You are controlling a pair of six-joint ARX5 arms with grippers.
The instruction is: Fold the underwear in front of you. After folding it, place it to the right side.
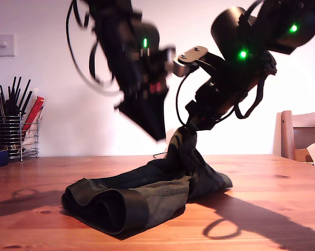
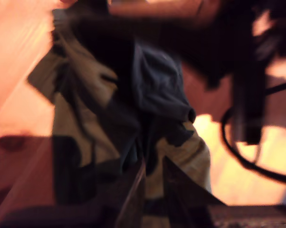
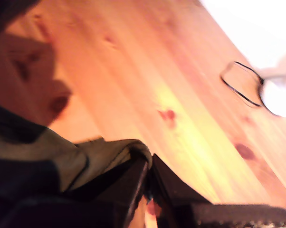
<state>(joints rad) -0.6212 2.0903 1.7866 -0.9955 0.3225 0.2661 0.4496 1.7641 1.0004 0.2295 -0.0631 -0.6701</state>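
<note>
**Two grippers over the table, one clamped on the underwear**

Both arms hung above the wooden table (image 1: pixel 272 183) in the exterior view. My second gripper (image 1: pixel 191 125), on the arm toward the exterior view's right, had its jaws closed on a bunch of the underwear (image 1: pixel 147 193) and held that part raised off the wood. From the pinch the dark cloth fell in a twisted column to the table. The rest lay in a low rolled heap that spread toward the exterior view's left and the camera. The second wrist view showed the same grip: my second gripper (image 3: pixel 148 166) had its fingers pressed together on a folded hem of the underwear (image 3: pixel 62 156), with bare table (image 3: pixel 157 71) beyond.

My first gripper (image 1: pixel 156 133), blurred by motion, pointed down just above the heap and was clear of the cloth, toward the exterior view's left of the raised part. In the first wrist view, my first gripper (image 2: pixel 152 175) showed fingers close together with a thin slit between them. The blur left it unclear whether they were fully together. The underwear (image 2: pixel 157 95) lay crumpled below it.

A wire holder of utensils (image 1: pixel 19 136) stood at the exterior view's far left, and a chair (image 1: pixel 299 133) at its right.
</note>
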